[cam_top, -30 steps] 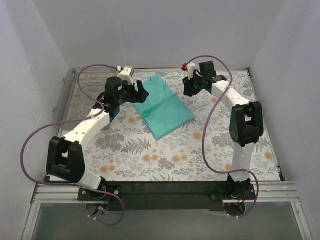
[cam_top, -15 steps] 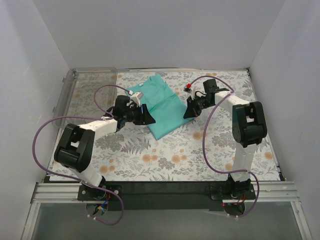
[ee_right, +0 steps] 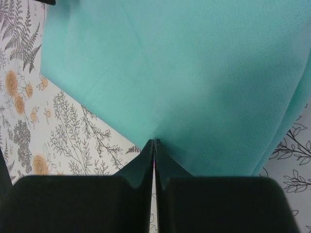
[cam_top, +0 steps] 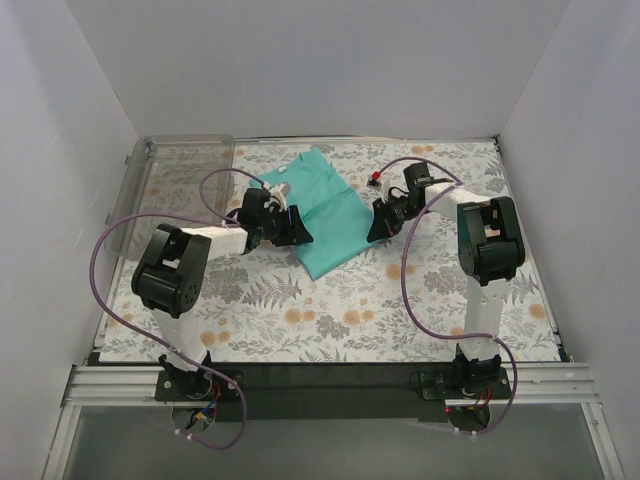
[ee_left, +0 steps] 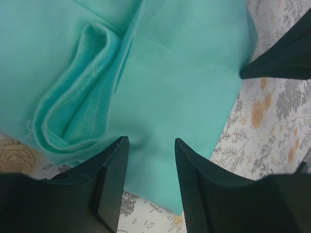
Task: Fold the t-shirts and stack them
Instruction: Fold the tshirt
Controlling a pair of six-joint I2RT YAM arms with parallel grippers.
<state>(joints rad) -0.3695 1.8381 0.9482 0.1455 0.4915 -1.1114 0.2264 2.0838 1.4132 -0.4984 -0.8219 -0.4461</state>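
Note:
A teal-green t-shirt lies folded into a rectangle at the back middle of the floral table. My left gripper is low at its left edge. In the left wrist view it is open, its fingers straddling the shirt near a rolled hem fold. My right gripper is at the shirt's right edge. In the right wrist view it is shut, with the edge of the shirt pinched at its tips.
A clear plastic bin stands at the back left of the table. The right gripper's dark finger shows at the far side of the shirt in the left wrist view. White walls enclose the table on three sides.
Both arms have swung down from the back of the table to the shirt. The left has come to its left edge, the right to its right edge. The shirt has stayed in place.

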